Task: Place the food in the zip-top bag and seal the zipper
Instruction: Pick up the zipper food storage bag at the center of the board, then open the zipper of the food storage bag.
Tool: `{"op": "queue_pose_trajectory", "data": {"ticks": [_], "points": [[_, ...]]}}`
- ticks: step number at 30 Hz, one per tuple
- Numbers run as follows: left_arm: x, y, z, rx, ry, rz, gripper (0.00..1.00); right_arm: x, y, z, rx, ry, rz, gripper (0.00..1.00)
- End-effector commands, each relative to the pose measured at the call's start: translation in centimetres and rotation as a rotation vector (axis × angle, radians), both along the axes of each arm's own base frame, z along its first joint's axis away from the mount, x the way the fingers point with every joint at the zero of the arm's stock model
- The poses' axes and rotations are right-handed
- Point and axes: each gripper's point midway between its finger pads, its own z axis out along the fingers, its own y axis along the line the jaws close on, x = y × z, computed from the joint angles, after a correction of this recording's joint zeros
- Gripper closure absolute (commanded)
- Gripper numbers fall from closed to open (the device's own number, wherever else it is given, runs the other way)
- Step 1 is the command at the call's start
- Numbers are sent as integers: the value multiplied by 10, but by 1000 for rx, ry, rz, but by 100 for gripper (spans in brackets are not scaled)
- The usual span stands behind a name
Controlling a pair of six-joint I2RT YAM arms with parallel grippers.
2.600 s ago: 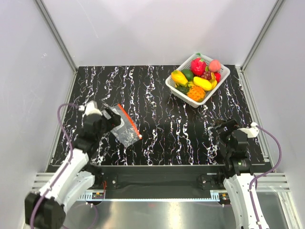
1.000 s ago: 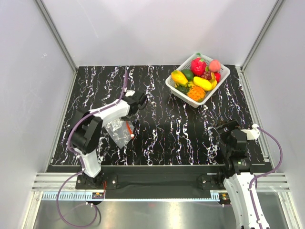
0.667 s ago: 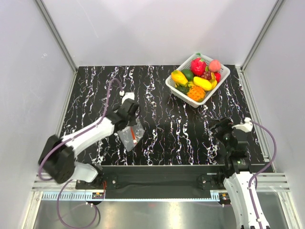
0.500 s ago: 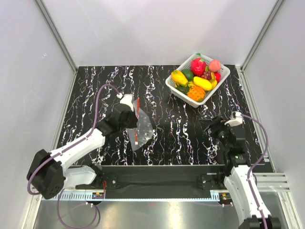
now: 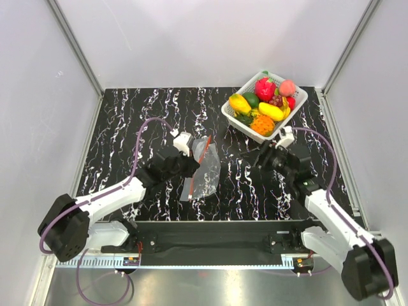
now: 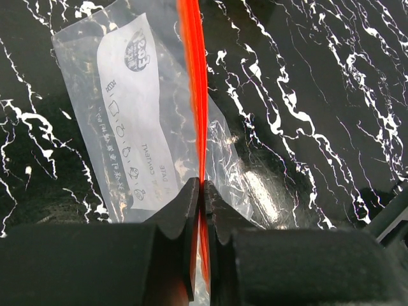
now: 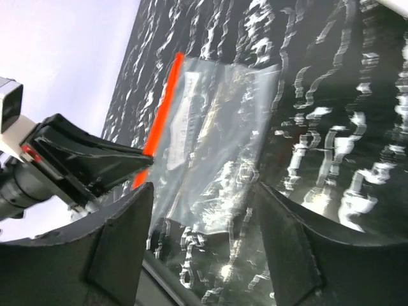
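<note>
The clear zip-top bag hangs over the middle of the black marbled table, its red-orange zipper running along its left edge. My left gripper is shut on the zipper; in the left wrist view the strip runs straight between the closed pads, with the bag spread beyond. My right gripper is open just right of the bag and points at it. In the right wrist view the bag and zipper lie beyond its spread fingers. The food is piled in the basket.
A white slotted basket stands at the back right, just behind my right arm. The left gripper's black jaws show in the right wrist view. Metal frame posts and grey walls surround the table.
My left arm has carried the bag from the table's left toward the middle. My right arm has swung forward and left toward the bag, its jaws narrowing somewhat.
</note>
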Motion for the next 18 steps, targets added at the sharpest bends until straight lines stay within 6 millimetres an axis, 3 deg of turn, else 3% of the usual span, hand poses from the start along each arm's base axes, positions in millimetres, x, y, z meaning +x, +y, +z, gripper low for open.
{"op": "queue_pose_trajectory", "data": {"ticks": [1, 5, 6, 7, 9, 10, 18], "points": [[4, -12, 15, -42, -75, -43, 90, 19, 22, 8, -1, 18, -18, 29], [7, -9, 11, -12, -89, -26, 90, 32, 52, 3, -26, 47, 3, 34], [7, -8, 11, -7, -91, -28, 90, 32, 65, 10, -21, 34, 30, 35], [7, -8, 10, -2, -91, -29, 90, 38, 70, 0, -39, 56, 21, 37], [7, -7, 7, 10, -97, -35, 90, 44, 82, 5, -37, 53, 22, 41], [7, -7, 6, 13, -97, -33, 91, 44, 90, -4, -55, 74, 20, 42], [10, -1, -3, 57, -91, -14, 91, 66, 116, 0, -54, 73, -19, 42]]}}
